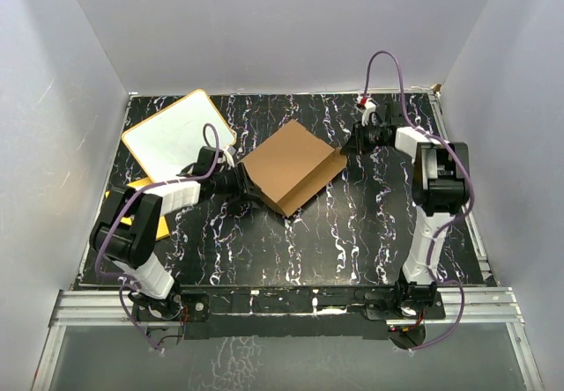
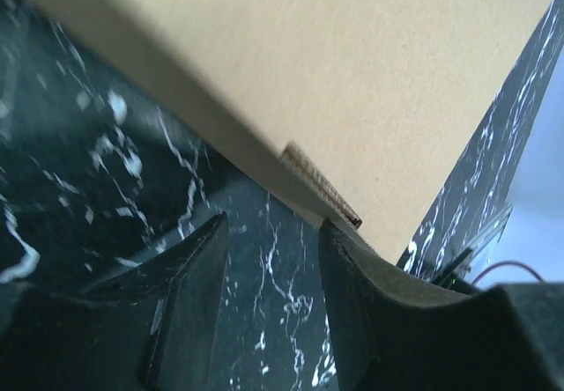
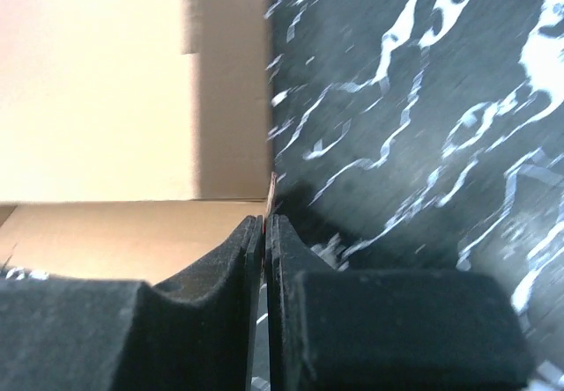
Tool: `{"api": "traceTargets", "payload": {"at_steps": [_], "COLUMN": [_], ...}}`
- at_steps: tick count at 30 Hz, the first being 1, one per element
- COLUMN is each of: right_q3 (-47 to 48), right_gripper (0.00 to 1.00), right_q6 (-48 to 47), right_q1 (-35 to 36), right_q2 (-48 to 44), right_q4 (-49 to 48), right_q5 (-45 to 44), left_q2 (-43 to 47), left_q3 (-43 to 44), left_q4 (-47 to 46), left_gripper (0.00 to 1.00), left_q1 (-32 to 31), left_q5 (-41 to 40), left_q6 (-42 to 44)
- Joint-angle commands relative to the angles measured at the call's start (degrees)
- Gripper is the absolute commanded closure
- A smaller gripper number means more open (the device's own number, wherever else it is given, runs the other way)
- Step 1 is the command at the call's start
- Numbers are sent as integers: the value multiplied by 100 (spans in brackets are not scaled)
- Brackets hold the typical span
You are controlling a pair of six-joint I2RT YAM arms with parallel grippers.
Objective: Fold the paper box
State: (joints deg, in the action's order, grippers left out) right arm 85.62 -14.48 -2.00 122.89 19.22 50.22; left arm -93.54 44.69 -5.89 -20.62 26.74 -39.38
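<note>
While the paper box (image 1: 291, 166) lies on the worktop (image 1: 370, 232) between both claws | right claw (image 3: 265, 222) pinching its wall edge | left claw (image 2: 273, 225) spread, box edge just ahead of it

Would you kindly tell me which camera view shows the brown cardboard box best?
The top external view: nearly the whole brown corrugated cardboard box shows there. The left wrist view gives only one plain panel and a cut edge, close up; the right wrist view, just a corner.

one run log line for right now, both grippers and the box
paper box: mid-table, one wall up | left gripper: open, at box edge | right gripper: shut on box wall edge
</note>
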Motion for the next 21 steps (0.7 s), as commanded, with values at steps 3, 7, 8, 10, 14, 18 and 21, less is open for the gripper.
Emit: {"api": "traceTargets", "payload": {"at_steps": [3, 7, 8, 10, 14, 18, 21], "right_q3": [-1903, -2545, -2643, -2746, -2876, -2875, -2867], "right_gripper": [86, 81, 79, 76, 69, 58, 52], "right_q6": [1188, 1543, 1599, 1650, 1504, 1041, 515], "right_q1": [144, 231, 304, 326, 323, 320, 296], "right_q2": [-1462, -1891, -1965, -2085, -2335, -2628, -2910], "right_q4": [-1753, -1933, -1902, -1718, -1270, -564, -69], "right_q5": [-108, -122, -111, -96, 102, 76, -295], "left_q2": [-599, -1195, -1329, -1578, -2067, -2598, -2938], "left_q3": [998, 1762, 1930, 2259, 2943, 3673, 4254], "left_q4": [42, 279, 321, 420, 663, 950, 1132], "left_gripper": [54, 54, 54, 54, 54, 53, 51], "left_q1": [280, 304, 301, 302, 336, 388, 426], "left_q5": [60, 273, 317, 352, 406, 445, 427], "left_q6": [332, 524, 563, 644, 842, 1005, 1133]}}
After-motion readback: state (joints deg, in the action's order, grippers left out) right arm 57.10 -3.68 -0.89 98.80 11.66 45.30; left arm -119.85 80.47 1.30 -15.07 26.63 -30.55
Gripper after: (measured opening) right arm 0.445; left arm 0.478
